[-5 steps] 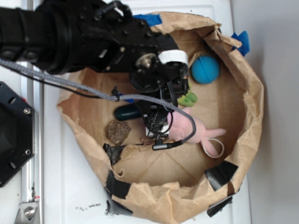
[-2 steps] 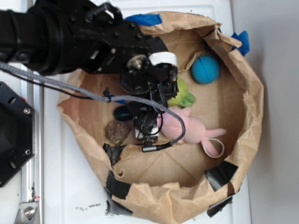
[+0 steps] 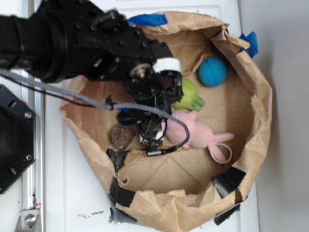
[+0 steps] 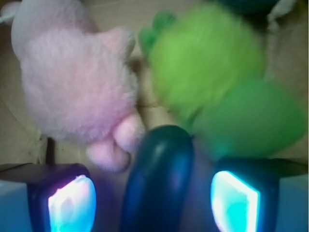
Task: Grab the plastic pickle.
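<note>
The gripper (image 4: 154, 193) stands wide around the plastic pickle (image 4: 159, 179), untouched, with the pink plush (image 4: 72, 87) at 10 o'clock.

A pink bunny (image 3: 200, 134) lies right beside the claw. A green plush (image 3: 189, 96) sits near it. A blue ball (image 3: 212, 72) rests farther off. A brown rock (image 3: 121, 137) sits close by.

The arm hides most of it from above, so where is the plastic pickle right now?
In the wrist view the plastic pickle lies between the open gripper fingers, its tip beside the pink plush and green plush.
</note>
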`<move>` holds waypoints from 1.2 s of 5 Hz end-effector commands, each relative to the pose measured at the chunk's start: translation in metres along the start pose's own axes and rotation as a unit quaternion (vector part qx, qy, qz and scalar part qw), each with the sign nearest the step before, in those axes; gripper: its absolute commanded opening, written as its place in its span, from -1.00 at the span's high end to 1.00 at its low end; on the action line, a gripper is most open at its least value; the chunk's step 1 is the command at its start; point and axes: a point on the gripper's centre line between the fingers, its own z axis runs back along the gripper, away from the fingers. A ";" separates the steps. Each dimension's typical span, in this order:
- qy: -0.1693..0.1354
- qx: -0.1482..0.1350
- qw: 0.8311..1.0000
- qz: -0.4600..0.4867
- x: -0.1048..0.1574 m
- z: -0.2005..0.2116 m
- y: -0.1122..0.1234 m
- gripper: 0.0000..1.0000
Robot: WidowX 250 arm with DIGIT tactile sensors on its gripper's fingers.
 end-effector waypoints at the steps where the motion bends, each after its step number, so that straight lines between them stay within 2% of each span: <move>1: -0.022 0.031 0.999 -0.022 -0.046 -0.015 0.005 -1.00; 2: -0.021 0.036 0.999 -0.026 -0.045 -0.019 0.004 -1.00; 3: -0.020 0.027 0.999 -0.018 -0.043 -0.017 0.005 1.00; 6: -0.015 0.024 0.999 -0.017 -0.033 -0.015 0.006 1.00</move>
